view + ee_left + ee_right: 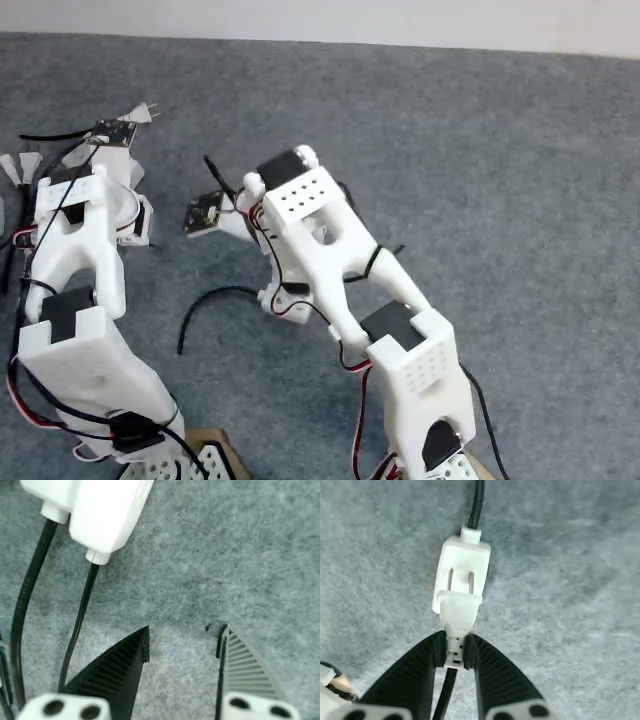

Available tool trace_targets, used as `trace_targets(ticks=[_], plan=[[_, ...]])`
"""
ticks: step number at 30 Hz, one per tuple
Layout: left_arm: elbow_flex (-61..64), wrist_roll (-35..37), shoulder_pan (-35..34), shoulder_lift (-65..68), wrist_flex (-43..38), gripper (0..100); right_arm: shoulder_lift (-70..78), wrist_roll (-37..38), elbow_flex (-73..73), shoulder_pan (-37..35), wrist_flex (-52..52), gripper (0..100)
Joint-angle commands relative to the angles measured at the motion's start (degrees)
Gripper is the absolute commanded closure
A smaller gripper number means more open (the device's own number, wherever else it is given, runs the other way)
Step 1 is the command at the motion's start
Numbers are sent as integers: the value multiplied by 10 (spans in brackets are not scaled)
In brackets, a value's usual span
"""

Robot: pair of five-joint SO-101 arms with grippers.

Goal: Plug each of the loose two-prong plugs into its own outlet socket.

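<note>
My right gripper (455,652) is shut on the cord end of a white two-prong plug (457,611). The plug's two metal prongs (460,581) show bare against a white outlet socket (465,555) that lies on the grey carpet with a black cord (478,502) leading away. My left gripper (182,639) hangs open just above bare carpet with nothing between its fingers. Beyond it lie two white plug or socket bodies (102,515) side by side, each with a black cord (80,615). From above, the left arm (70,230) and the right arm (320,220) stand side by side.
Grey carpet (500,170) covers the whole work area, with open room to the right. A loose black cord (205,300) curls between the two arms. Thin wires run along both arms.
</note>
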Motion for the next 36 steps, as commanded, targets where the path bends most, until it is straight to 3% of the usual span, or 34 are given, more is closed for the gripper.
trace_targets(ticks=[1, 7, 25, 31, 36], plan=[[-2, -4, -5, -3, -8, 769, -40, 11, 1, 2, 13, 991], [-1, -4, -4, -3, -8, 769, -40, 15, 1, 21, 12, 991], [-1, 0, 0, -2, -8, 769, -43, 0, 17, -11, 13, 991], [-6, 61, -21, -8, -47, 769, -44, -25, 12, -16, 12, 991], [-6, 69, -23, -6, -56, 769, -44, -26, -12, -16, 12, 991]])
